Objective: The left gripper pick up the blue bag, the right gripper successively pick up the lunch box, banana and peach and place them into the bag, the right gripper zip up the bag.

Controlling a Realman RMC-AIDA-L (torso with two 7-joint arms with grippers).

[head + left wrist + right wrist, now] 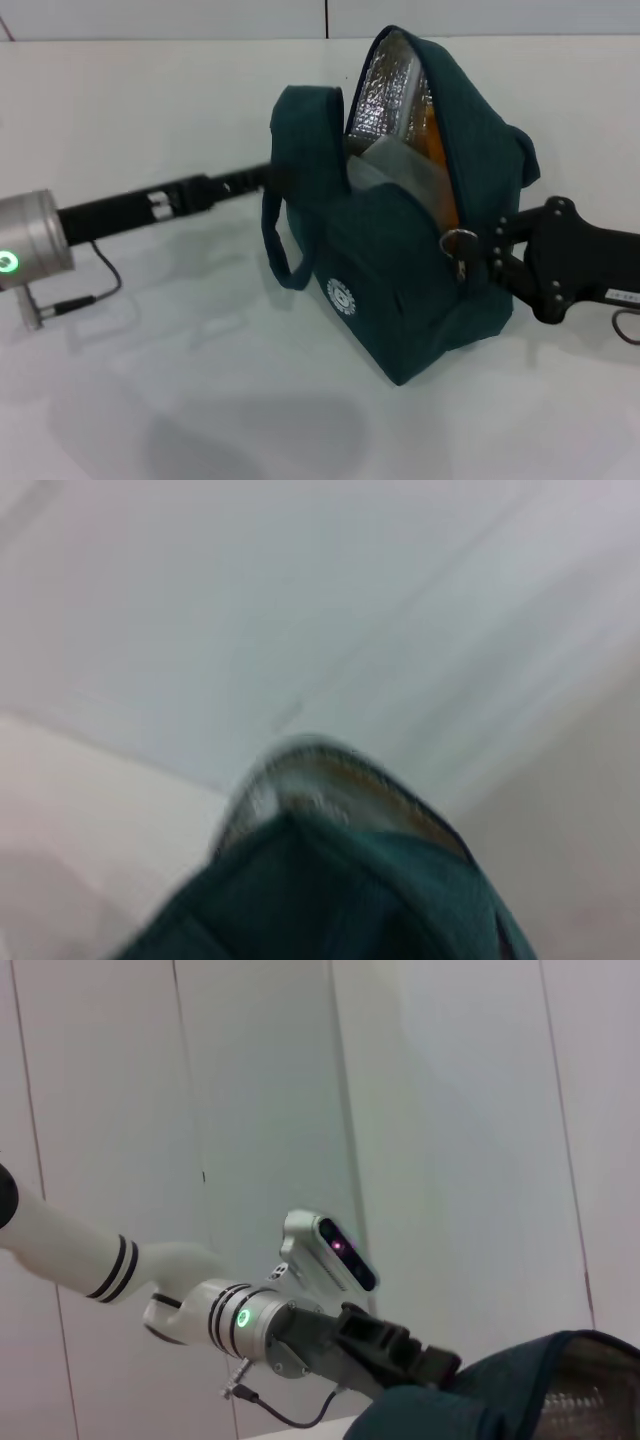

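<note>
We find the right gripper (478,255) beside the zip pull (460,243) of the bag (400,290); zip runs upward. Jaw states: left cannot tell, right closed.

Text check | I can read no words or numbers anywhere | blue bag (400,290) carries a round white emblem (342,295) on its side, lettering too small to make out | small label on right gripper (497,262) arm unreadable
</note>
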